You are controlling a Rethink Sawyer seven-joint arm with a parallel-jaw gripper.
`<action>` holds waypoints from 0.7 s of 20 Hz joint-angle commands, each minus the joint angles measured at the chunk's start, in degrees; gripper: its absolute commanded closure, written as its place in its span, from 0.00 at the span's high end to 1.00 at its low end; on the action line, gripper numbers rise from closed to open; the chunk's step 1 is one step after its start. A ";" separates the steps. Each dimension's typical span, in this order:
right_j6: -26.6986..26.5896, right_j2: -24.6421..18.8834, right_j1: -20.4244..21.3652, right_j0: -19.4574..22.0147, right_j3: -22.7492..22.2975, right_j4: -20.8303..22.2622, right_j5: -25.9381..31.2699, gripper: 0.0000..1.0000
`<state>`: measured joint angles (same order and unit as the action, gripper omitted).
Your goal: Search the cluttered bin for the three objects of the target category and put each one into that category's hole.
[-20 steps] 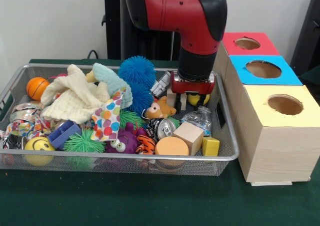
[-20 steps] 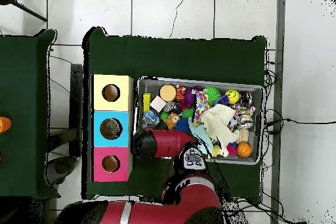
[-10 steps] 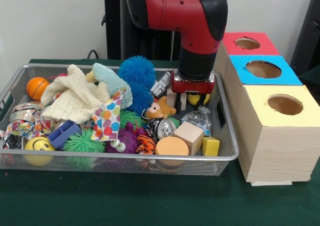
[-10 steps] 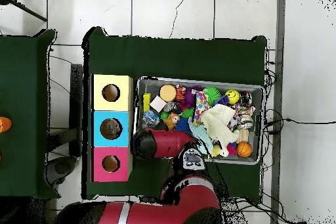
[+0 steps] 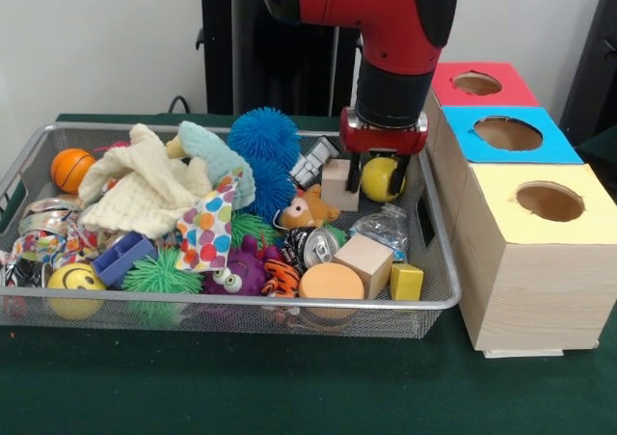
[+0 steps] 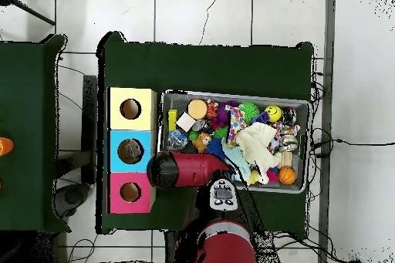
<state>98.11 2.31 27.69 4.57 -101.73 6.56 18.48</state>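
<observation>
Yellow shows between the gripper (image 5: 378, 177) fingers in the front view: a small yellow ball (image 5: 379, 177) with a dark marking lies there, at the right end of the wire mesh bin (image 5: 439, 261). Just left of the ball, a pale wooden block (image 5: 338, 183) stands at the same height, close against the left finger; whether it is touched cannot be told. The red and black arm (image 5: 390, 30) drops in from the top centre of the frame.

At the right of the frame stand three wooden boxes in a row, each with a round hole in its top: the red-topped box (image 5: 479, 85) farthest up, the blue-topped box (image 5: 508, 133) in the middle, the yellow-topped box (image 5: 547, 203) lowest. The ball lies near the left side of the red and blue ones.

In the bin also lie a larger wooden cube (image 5: 363, 264), a small yellow block (image 5: 406, 282), a round orange disc (image 5: 331, 284), a crushed can (image 5: 315, 246) and a clear plastic bag (image 5: 383, 227). Further left are a blue spiky ball (image 5: 264, 138), a cream knitted cloth (image 5: 145, 194), a green spiky ball (image 5: 160, 274), a yellow smiley ball (image 5: 75, 281) and a small orange basketball (image 5: 71, 169).

In the overhead view the arm (image 6: 185, 170) covers the bin's (image 6: 231, 95) lower left corner, beside the boxes.
</observation>
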 commanded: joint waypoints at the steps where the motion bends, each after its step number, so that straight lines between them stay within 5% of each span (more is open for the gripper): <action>1: 4.92 -4.22 3.63 0.85 1.24 -2.29 10.87 1.00; 9: -0.30 -5.60 0.04 2.51 11.88 0.20 16.25 1.00; 14: -0.01 -6.14 -1.09 3.00 12.78 0.79 15.04 1.00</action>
<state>98.11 1.24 29.08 5.28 -95.88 6.49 29.43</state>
